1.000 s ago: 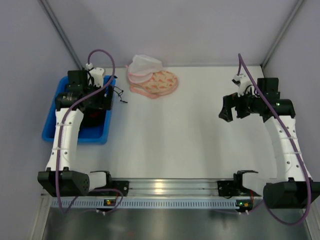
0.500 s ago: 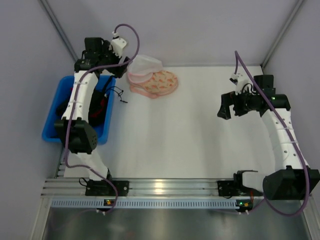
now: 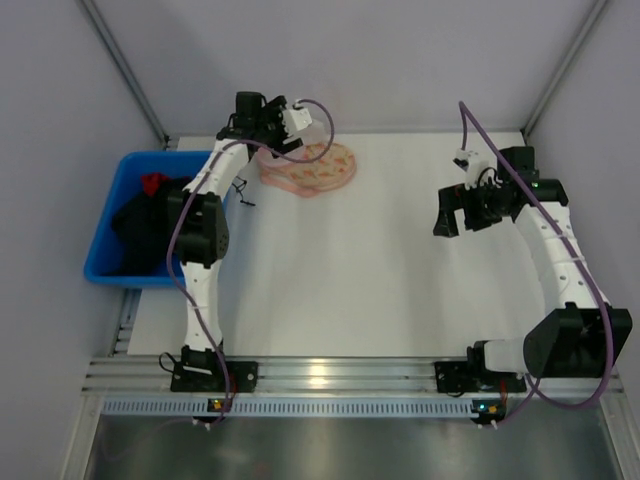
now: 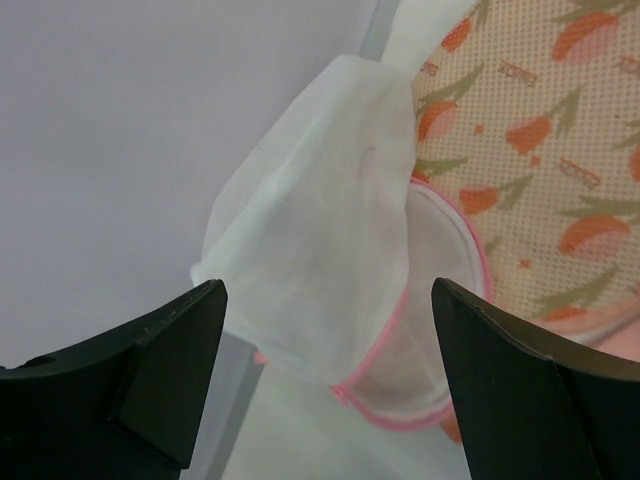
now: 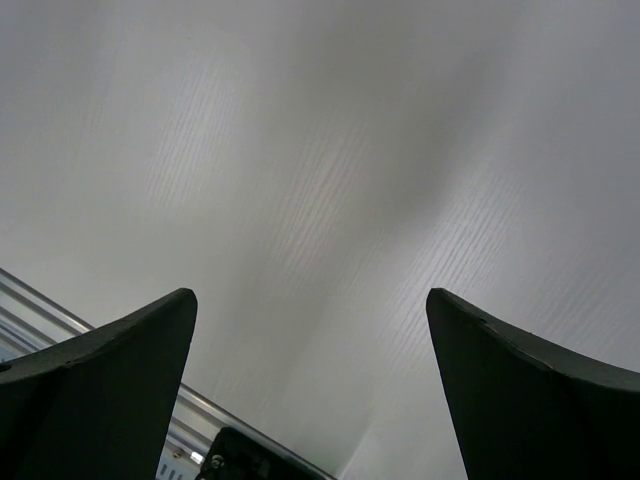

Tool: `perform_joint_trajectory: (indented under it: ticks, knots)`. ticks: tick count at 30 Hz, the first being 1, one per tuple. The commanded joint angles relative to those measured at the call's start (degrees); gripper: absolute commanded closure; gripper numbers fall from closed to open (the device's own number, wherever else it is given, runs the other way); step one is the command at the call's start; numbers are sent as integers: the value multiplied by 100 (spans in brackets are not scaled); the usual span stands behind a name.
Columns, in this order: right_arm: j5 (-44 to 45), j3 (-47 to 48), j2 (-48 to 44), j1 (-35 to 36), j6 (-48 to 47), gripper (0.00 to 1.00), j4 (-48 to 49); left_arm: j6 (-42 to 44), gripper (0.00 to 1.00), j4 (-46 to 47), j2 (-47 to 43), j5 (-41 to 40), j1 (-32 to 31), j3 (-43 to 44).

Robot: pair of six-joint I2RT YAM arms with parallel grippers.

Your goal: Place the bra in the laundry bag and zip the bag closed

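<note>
The laundry bag (image 4: 330,240) is a white mesh pouch with a pink zip rim (image 4: 400,330). It lies at the back of the table beside the peach-pink patterned piece (image 3: 322,165). My left gripper (image 3: 270,135) hovers just over the bag, open and empty, and hides most of it in the top view. In the left wrist view, the bag sits between the left gripper's (image 4: 330,400) spread fingers. The black bra (image 3: 140,228) lies in the blue bin (image 3: 100,262) at the left. My right gripper (image 3: 450,215) is open and empty over bare table at the right.
A red item (image 3: 152,182) lies in the bin's back corner. A thin black strap (image 3: 240,192) hangs over the bin's right edge onto the table. Grey walls close the back and sides. The aluminium rail (image 3: 330,375) runs along the near edge.
My left arm swung from over the blue bin to the back of the table, above the laundry bag, uncovering the black fabric in the bin. The right arm barely shifted.
</note>
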Motion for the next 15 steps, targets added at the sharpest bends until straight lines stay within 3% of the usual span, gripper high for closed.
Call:
perform_joint_trajectory:
  ticks: [1, 12, 14, 15]
  knots:
    - [47, 75, 19, 25, 4, 1, 294, 964, 11, 1743, 288, -243, -212, -82]
    - [108, -163, 46, 34, 4, 1, 268, 1922, 11, 3048, 1782, -991, -327, 655]
    - [109, -163, 46, 34, 22, 1, 251, 1966, 19, 3147, 1950, -1114, -327, 699]
    - [100, -171, 28, 34, 22, 1, 242, 1940, 31, 3173, 1976, -1132, -327, 708]
